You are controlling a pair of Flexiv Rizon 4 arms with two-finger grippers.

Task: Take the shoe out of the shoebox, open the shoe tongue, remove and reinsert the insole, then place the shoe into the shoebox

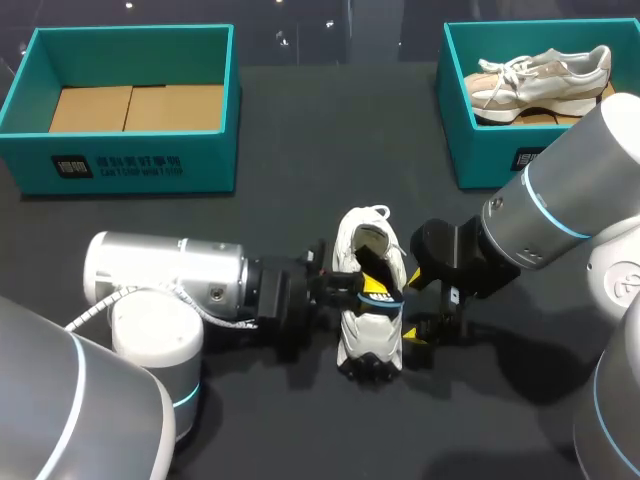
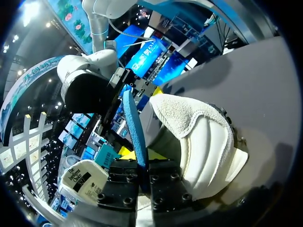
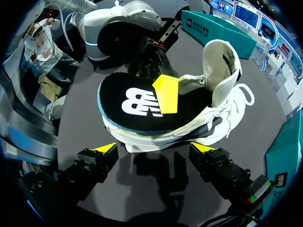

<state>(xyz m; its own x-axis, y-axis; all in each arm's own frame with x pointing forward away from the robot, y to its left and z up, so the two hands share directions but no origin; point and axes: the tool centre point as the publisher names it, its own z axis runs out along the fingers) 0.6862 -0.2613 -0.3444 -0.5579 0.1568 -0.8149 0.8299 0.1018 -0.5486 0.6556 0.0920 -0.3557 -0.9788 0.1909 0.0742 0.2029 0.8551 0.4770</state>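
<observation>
Head view takes in a dark desk (image 1: 300,130) with a teal box at each far corner. The left box (image 1: 210,160) shows only its cardboard floor, and the right box (image 1: 480,160) holds a beige shoe (image 1: 540,80) lying on its side.

My left arm (image 1: 165,275) lies low across the desk from the left, and my right arm (image 1: 560,200) comes down from the right. They meet at a white shoe (image 1: 350,240) standing on its sole in the middle of the desk, well apart from both boxes.

Right wrist view shows its tongue (image 3: 220,61) pulled up, and the black insole (image 3: 132,106) with its blue edge lying partly out of the opening, jutting toward the left arm.

The left jaws are closed on that insole. One yellow fingertip (image 3: 165,92) presses on its black top, and in the left wrist view the blue edge rises straight from between the two fingers, with the shoe's white heel just beside them.

The right jaws are spread wide and grip nothing — their yellow tips sit just beside the shoe's sole, not touching it.
</observation>
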